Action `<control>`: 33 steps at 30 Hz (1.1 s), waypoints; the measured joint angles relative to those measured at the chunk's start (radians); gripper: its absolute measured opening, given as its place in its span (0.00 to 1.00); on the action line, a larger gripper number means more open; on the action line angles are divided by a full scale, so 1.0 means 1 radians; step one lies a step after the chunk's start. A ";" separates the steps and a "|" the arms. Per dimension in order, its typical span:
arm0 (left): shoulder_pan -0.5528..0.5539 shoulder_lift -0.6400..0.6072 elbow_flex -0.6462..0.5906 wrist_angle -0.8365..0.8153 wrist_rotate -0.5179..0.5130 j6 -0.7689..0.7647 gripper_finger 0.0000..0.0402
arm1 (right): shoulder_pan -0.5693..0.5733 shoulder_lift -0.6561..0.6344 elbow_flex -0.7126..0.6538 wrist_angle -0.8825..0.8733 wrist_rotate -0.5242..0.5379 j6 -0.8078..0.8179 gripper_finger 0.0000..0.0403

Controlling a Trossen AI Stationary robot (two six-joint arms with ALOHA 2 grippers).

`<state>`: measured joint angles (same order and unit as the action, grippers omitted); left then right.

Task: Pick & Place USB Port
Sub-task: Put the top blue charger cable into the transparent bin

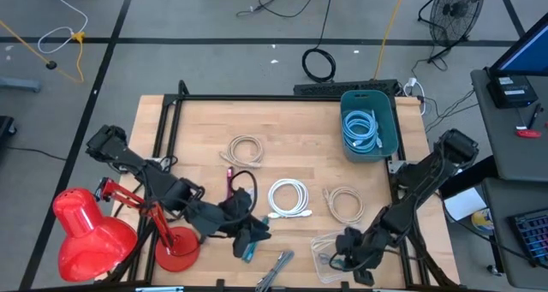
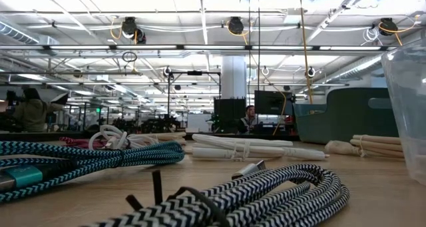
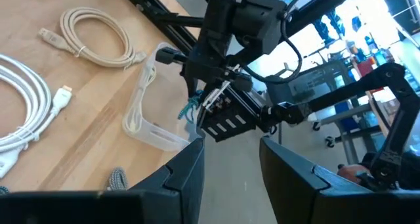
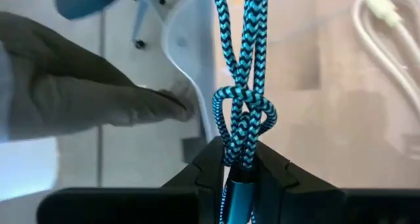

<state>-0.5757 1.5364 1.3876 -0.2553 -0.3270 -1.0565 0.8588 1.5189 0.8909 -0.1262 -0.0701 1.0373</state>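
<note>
A teal-and-black braided cable (image 4: 244,66) is in my right gripper (image 4: 239,163), which is shut on it above a clear plastic container (image 1: 324,249) at the table's near right. The left wrist view shows the same gripper (image 3: 207,99) over the container (image 3: 147,115), with a teal end (image 3: 190,109) hanging below it. My left gripper (image 1: 248,239) is open and holds nothing, high over the near middle of the table beside a second teal cable (image 2: 86,157) that lies flat. My right gripper pinches the teal braided cable between its two fingers, just behind the knot (image 4: 243,125) that ties the bundle. The strands loop into a knot just past the fingertips, then run on away from the gripper. The bundle is lifted clear of the table.
On the table lie a white cable (image 1: 287,198), two beige cables (image 1: 247,149) (image 1: 344,204), a dark pink cable (image 1: 241,185) and a black-and-white braided cable (image 2: 266,194). A green bin (image 1: 370,125) holding cables stands far right. A red lamp (image 1: 94,232) stands near left.
</note>
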 joint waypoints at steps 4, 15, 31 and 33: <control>-0.009 0.000 0.000 -0.004 -0.017 -0.007 0.37 | -0.001 0.000 0.000 -0.086 -0.002 -0.030 0.11; -0.013 0.000 0.000 -0.006 -0.020 -0.026 0.37 | -0.018 0.000 0.000 -0.216 0.017 -0.152 0.11; -0.013 0.000 0.000 -0.012 -0.035 -0.022 0.37 | -0.021 0.000 0.000 -0.229 -0.038 -0.213 0.11; -0.013 0.000 0.000 -0.012 -0.041 -0.019 0.37 | -0.023 0.000 0.000 -0.231 -0.037 -0.213 0.13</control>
<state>-0.5888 1.5364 1.3876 -0.2676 -0.3680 -1.0756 0.8361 1.5185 0.8909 -0.3569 -0.1070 0.8246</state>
